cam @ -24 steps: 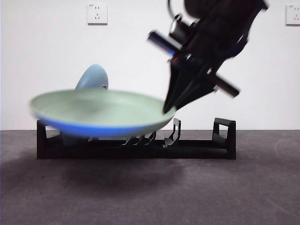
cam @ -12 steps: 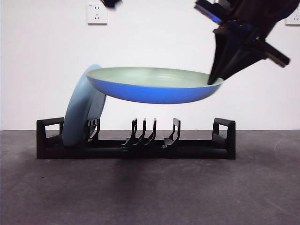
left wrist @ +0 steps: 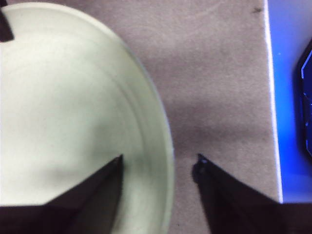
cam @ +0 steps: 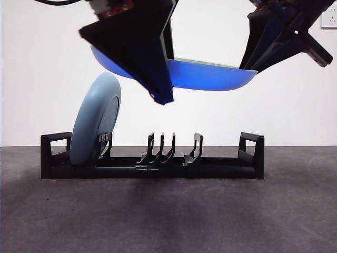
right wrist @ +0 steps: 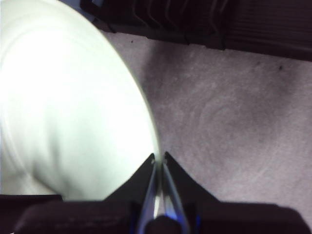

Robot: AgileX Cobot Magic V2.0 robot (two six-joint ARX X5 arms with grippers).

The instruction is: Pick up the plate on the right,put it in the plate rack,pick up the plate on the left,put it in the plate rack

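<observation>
The plate rack (cam: 152, 161) stands across the table (cam: 168, 211), and the pale blue plate (cam: 95, 121) already leans upright in its slots at one end, beside the loop handle there. The curved prongs (cam: 163, 150) in the middle stand free.

Above the rack I hold the second plate (cam: 210, 74), blue beneath and pale green inside, nearly level in the air. My right pincer (right wrist: 159, 158) is pinched tight on its rim, the two jaws closed with only the plate's edge between them. My left pincer (left wrist: 160, 163) has its jaws spread, one over the plate's inside and one outside the rim, straddling the edge (left wrist: 168, 146) without squeezing it. In the front view that left pincer is the big dark wedge (cam: 142, 47) crossing in front of the plate.

As I judge it, this is a handover or a two-handed steadying before slotting. To do it well I should close the left jaws squarely on the rim before the right lets go, then tip the plate upright and lower it between free prongs, well apart from the pale blue plate so the two do not knock.
</observation>
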